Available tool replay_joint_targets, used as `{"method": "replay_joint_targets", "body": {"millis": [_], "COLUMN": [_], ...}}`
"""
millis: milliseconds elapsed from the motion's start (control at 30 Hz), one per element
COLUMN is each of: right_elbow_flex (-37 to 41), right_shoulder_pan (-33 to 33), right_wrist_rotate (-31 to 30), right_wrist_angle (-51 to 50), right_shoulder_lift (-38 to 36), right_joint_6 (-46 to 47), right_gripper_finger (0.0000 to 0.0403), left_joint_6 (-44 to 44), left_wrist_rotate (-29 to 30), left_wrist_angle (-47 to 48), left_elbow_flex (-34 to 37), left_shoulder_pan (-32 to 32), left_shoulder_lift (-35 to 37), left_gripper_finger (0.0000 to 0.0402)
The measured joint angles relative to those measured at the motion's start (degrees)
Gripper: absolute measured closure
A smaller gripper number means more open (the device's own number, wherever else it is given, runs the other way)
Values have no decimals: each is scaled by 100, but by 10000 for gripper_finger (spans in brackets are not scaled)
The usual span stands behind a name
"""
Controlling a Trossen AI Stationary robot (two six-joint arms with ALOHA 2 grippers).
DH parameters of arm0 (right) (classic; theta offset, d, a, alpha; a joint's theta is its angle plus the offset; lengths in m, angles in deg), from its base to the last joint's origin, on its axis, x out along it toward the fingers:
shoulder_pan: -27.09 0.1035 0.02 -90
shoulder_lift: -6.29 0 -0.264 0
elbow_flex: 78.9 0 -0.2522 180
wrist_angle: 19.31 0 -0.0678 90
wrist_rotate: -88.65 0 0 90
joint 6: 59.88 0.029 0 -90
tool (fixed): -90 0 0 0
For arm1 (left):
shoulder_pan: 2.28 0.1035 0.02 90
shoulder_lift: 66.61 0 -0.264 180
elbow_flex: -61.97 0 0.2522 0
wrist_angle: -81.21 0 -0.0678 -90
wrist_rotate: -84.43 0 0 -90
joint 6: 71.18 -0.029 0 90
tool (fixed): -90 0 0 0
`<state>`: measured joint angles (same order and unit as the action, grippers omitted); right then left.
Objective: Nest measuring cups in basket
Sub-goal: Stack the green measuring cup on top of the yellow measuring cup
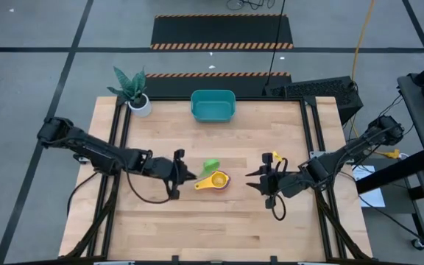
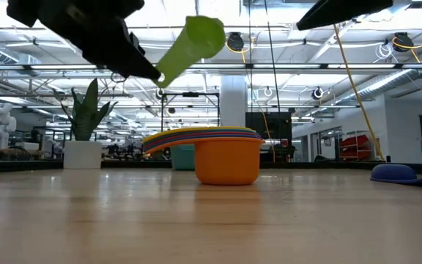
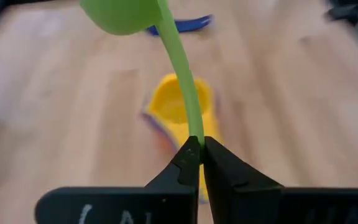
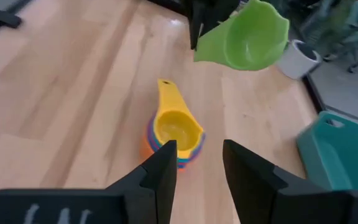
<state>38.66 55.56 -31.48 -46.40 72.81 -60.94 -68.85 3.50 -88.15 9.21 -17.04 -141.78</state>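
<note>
The left gripper (image 3: 199,155) pinches the green cup (image 1: 210,165) by its handle, above the stacked cups (image 1: 213,180) mid-bench; the right gripper (image 4: 197,158) hovers nearby, open and empty.

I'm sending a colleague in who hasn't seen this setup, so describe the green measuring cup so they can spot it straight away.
Start at the wooden table and find the stack of nested cups near its middle, yellow on top. Just above it, the left gripper pinches the green measuring cup by its long handle. It is the only cup held in the air.
</note>
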Motion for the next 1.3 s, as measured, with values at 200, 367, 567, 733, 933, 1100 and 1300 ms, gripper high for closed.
{"method": "replay_joint_targets", "body": {"millis": [200, 367, 567, 733, 933, 1100, 1300], "right_elbow_flex": [0, 0, 0, 0, 0, 0, 0], "right_shoulder_pan": [2, 1, 2, 0, 2, 2, 2], "right_wrist_rotate": [193, 194, 194, 193, 194, 194, 194], "right_wrist_angle": [110, 101, 103, 59, 9, -41, -182], "right_shoulder_lift": [-3, -4, -4, -4, -4, -4, -4], "right_joint_6": [-144, -165, -294, -308, -308, -290, -267], "right_gripper_finger": [277, 277, 277, 277, 277, 277, 277], "left_joint_6": [447, 821, 1062, 1165, 1432, 1530, 1871], "left_wrist_rotate": [-547, -948, -963, -1218, -1305, -1468, -1522], "left_wrist_angle": [-172, -346, -68, 502, 770, 845, 1055], "left_elbow_flex": [-2, -16, -400, -766, -920, -920, -920], "left_shoulder_pan": [-271, -304, -302, -221, -123, -127, -140], "left_shoulder_lift": [-2, -2, -2, -2, -2, -2, -2], "left_gripper_finger": [396, 391, 395, 396, 391, 397, 392]}}
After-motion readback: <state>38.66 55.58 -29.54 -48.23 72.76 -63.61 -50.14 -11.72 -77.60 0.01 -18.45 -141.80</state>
